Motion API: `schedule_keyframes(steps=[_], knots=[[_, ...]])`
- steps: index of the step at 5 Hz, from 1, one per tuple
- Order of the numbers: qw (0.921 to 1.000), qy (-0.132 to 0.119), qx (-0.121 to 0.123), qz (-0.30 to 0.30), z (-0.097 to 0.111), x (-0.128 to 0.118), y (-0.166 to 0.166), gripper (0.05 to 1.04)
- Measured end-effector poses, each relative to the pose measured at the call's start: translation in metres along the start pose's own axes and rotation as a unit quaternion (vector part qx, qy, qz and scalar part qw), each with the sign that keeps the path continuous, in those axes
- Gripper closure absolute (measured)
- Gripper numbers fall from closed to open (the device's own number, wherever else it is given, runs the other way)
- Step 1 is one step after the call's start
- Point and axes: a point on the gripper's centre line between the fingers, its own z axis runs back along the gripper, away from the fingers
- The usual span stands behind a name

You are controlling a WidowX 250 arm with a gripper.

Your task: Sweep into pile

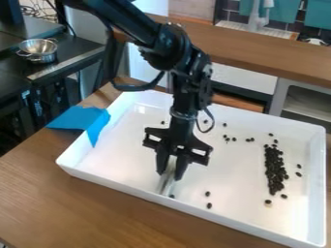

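Note:
Inside the white tray (123, 169), the gripper (169, 173) hangs down left of the tray's middle, shut on a thin, pale sweeping tool (167, 183). The tool's lower end is low over the tray floor by the front wall; whether it touches cannot be told. A long, narrow pile of dark beans (274, 169) lies toward the tray's right side. Loose beans (208, 205) lie to the right of the tool near the front wall, with several more behind the gripper and around the pile.
A blue cloth (79, 118) hangs over the tray's left wall onto the wooden table (65, 203). A metal bowl stands on a black surface at the back left. Behind the tray runs a raised wooden ledge (271, 53).

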Motion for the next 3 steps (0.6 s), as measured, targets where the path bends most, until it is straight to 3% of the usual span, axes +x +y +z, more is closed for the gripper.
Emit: schedule_keyframes(steps=[1,3], knots=[[0.9999,0.012,-0.003,0.008,-0.001,0.000,-0.003,0.745],[0.9981,0.050,-0.033,0.014,0.003,-0.007,-0.026,0.745]])
